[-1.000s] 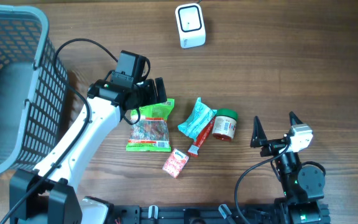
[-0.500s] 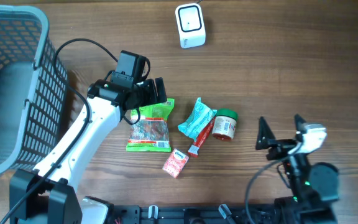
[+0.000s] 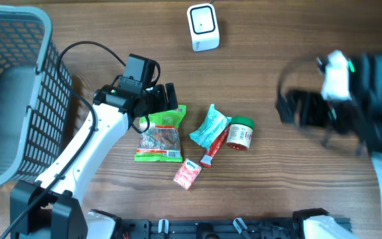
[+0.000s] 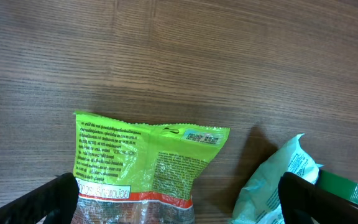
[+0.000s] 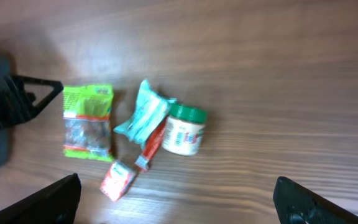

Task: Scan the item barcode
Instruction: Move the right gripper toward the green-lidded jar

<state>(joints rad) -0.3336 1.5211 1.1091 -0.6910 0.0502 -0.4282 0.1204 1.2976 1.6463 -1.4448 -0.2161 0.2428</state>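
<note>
Basket: grey mesh basket (image 3: 12, 99) stands at the 9 o'clock edge of the counter (image 3: 111, 26), clear of the work.
Left gripper (image 3: 164, 98): jaws spread to full width with nothing between them, poised over the top seam of the green snack bag (image 3: 159, 136).
Green snack bag: lies flat on the counter with its long axis running 12 to 6 overhead. Its body extends toward 6 o'clock from the left gripper. In the wrist view the jaws straddle its short width. No barcode is legible.
Scanner (image 3: 202, 26): white unit at about 1 o'clock from the bag, well apart.
Other goods: teal pouch (image 3: 210, 126), red sachet (image 3: 214, 149), jar (image 3: 241, 133) and small packet (image 3: 187, 174) lie between 3 and 5 o'clock of the bag.
Right gripper (image 5: 176, 186): fully spread and empty, blurred overhead, well apart at 3 o'clock of the jar.
Assessment: the left arm is nearer, so the bag is the probable item.
</note>
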